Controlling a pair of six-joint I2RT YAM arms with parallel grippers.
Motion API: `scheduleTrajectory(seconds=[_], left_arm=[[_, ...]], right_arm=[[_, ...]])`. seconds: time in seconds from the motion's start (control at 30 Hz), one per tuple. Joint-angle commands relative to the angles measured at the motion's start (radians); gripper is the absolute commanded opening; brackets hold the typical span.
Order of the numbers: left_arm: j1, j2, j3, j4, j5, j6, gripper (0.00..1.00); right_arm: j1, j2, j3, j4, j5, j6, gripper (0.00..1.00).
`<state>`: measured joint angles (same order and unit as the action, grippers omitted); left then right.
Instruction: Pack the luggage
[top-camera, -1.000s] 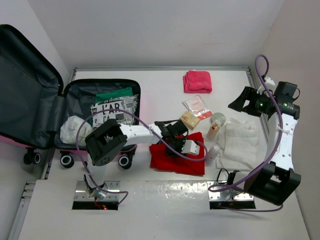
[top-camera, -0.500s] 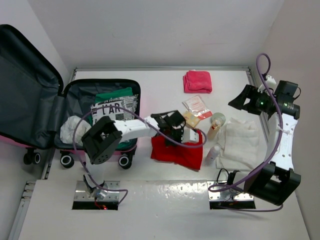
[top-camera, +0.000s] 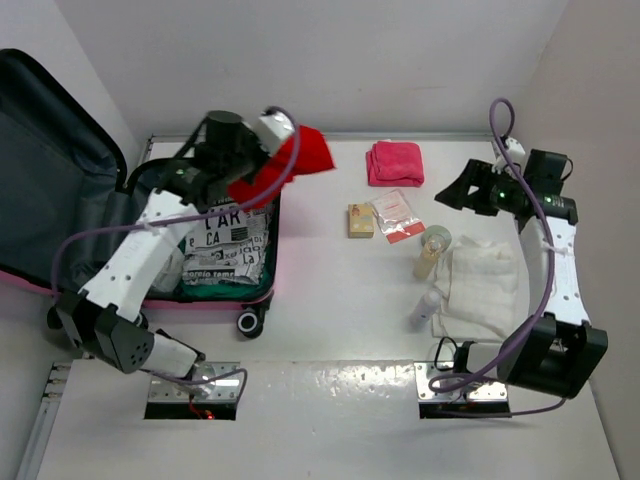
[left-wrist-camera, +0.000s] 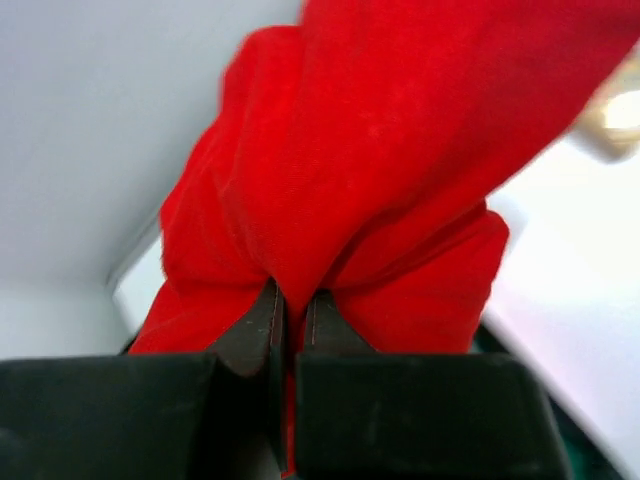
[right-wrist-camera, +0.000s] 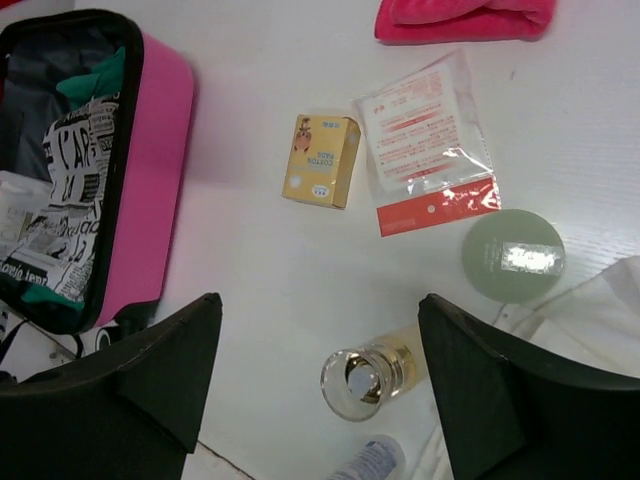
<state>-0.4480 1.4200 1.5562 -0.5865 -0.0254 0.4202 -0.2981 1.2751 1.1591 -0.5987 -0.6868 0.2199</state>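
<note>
I read left gripper (left-wrist-camera: 290, 310) pinched tight on red cloth (left-wrist-camera: 400, 150) | luggage (top-camera: 275, 240) lies open beneath those jaws | right gripper (right-wrist-camera: 320, 310) spread wide, nothing held, clear bottle (right-wrist-camera: 365, 380) below its gap

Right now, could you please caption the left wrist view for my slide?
Left gripper clamped shut on a bunched red cloth that fills most of the view.

table (top-camera: 330, 320) white | holds: luggage (right-wrist-camera: 160, 190), pink towel (top-camera: 395, 162), box (top-camera: 360, 220), sachet (top-camera: 397, 214), bottle (top-camera: 432, 250), cloth (top-camera: 480, 285)
</note>
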Motion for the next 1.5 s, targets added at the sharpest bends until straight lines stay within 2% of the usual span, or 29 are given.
scheduleTrajectory(seconds=[0.0, 0.03, 0.07, 0.2, 0.4, 0.53, 0.67, 0.77, 0.83, 0.9, 0.97, 1.07, 1.13, 1.2, 1.27, 1.33, 1.37, 1.43, 1.47], left_arm=[[0.185, -0.004, -0.047, -0.012, -0.131, -0.046, 0.0], [0.234, -0.004, -0.067, -0.012, -0.142, -0.06, 0.0], [0.329, 0.006, -0.067, -0.001, -0.142, -0.072, 0.0], [0.498, 0.057, -0.087, -0.001, -0.113, -0.154, 0.0], [0.63, 0.232, -0.13, 0.076, -0.165, -0.283, 0.0], [0.621, 0.293, -0.13, 0.142, -0.185, -0.42, 0.0], [0.543, 0.362, -0.171, 0.163, -0.422, -0.544, 0.0], [0.522, 0.395, -0.238, 0.172, -0.479, -0.607, 0.01], [0.522, 0.405, -0.263, 0.185, -0.493, -0.621, 0.18], [0.531, 0.405, -0.263, 0.194, -0.447, -0.621, 0.37], [0.542, 0.405, -0.23, 0.194, -0.389, -0.603, 0.43], [0.551, 0.349, -0.148, 0.171, -0.343, -0.56, 0.62], [0.525, 0.271, -0.104, 0.16, -0.317, -0.526, 0.7], [0.488, 0.211, -0.026, 0.16, -0.279, -0.466, 0.84], [0.462, 0.144, 0.037, 0.16, -0.266, -0.443, 0.86], [0.43, 0.111, 0.126, 0.16, -0.257, -0.432, 0.86], [0.421, 0.087, 0.148, 0.169, -0.242, -0.419, 0.86], [0.382, 0.074, 0.195, 0.181, -0.208, -0.397, 0.86], [0.365, 0.074, 0.206, 0.182, -0.208, -0.377, 0.86]], right_arm=[[0.054, 0.036, 0.017, 0.079, 0.013, 0.027, 0.79], [0.063, 0.049, 0.02, 0.079, 0.023, 0.029, 0.79], [0.08, 0.055, 0.025, 0.082, 0.024, 0.035, 0.79], [0.137, 0.104, 0.059, 0.092, 0.046, 0.036, 0.79], [0.178, 0.135, 0.071, 0.114, 0.059, 0.05, 0.79], [0.185, 0.141, 0.079, 0.097, 0.066, 0.041, 0.79], [0.185, 0.135, 0.082, 0.08, 0.082, 0.022, 0.79], [0.185, 0.121, 0.079, 0.068, 0.093, 0.004, 0.79], [0.178, 0.11, 0.076, 0.062, 0.096, -0.005, 0.79], [0.174, 0.106, 0.076, 0.056, 0.096, -0.01, 0.79], [0.165, 0.102, 0.077, 0.051, 0.095, -0.01, 0.79], [0.16, 0.104, 0.089, 0.043, 0.095, -0.013, 0.79], [0.159, 0.107, 0.105, 0.039, 0.093, -0.016, 0.79], [0.159, 0.107, 0.125, 0.036, 0.096, -0.014, 0.79], [0.155, 0.101, 0.129, 0.063, 0.104, -0.013, 0.79], [0.155, 0.09, 0.119, 0.106, 0.182, 0.012, 0.79], [0.159, 0.084, 0.105, 0.182, 0.2, 0.015, 0.78], [0.18, 0.101, 0.129, 0.209, 0.312, 0.009, 0.78], [0.197, 0.162, 0.169, 0.214, 0.367, 0.006, 0.78]])
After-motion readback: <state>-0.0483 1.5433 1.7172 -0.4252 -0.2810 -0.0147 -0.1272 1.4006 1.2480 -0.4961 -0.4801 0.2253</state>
